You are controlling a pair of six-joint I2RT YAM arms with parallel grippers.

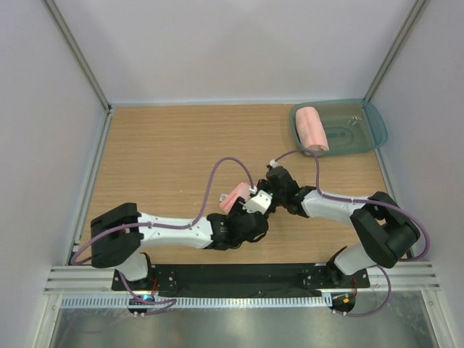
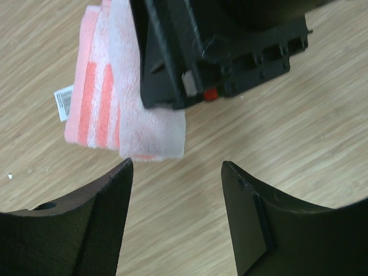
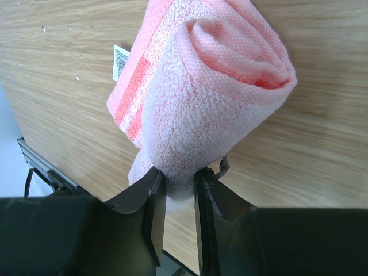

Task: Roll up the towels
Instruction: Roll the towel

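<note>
Your right gripper (image 3: 180, 190) is pinching one edge of the small striped towel (image 3: 213, 86), which is showing as a loose roll near the middle of the wooden table (image 1: 167, 159), its white tag (image 3: 121, 62) sticking out at the side. Your left gripper (image 2: 177, 172) is hovering just beside that roll with its jaws standing apart, gripping nothing. The larger plain towel (image 1: 313, 129) is lying rolled in the teal tray (image 1: 366, 127) at the far right corner.

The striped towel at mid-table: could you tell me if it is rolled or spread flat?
Rolled up: the striped towel shows a spiral end in the right wrist view, its edge pinched in the right claw.
</note>
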